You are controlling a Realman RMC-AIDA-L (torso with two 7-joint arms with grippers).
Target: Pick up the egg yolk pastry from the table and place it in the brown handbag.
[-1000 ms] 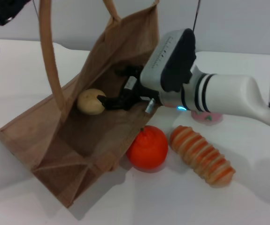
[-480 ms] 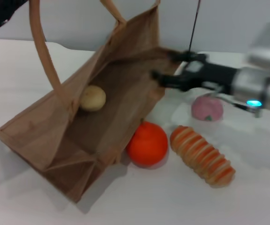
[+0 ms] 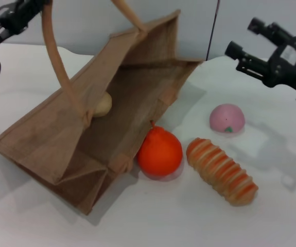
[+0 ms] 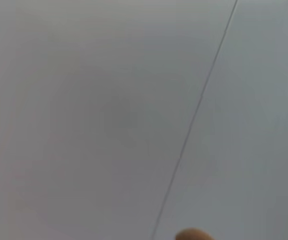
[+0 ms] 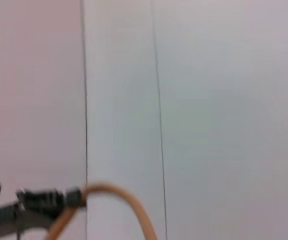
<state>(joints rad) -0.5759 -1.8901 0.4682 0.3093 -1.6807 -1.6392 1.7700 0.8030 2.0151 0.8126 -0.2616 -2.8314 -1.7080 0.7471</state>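
The brown handbag lies tilted on the white table with its mouth open toward me. The egg yolk pastry rests inside it against the left wall, partly hidden by the bag's left side. My left gripper is at the top left, shut on a handle and holding it up. The right wrist view also shows the left gripper on the handle loop. My right gripper is open and empty, raised at the upper right, clear of the bag.
An orange fruit sits against the bag's front right edge. An orange-striped bread lies to its right. A pink bun sits behind the bread. The left wrist view shows mostly the grey wall.
My right gripper has let go of the pastry inside the bag, drawn out and moved up to the right. The pastry stays in the bag, a little deeper.
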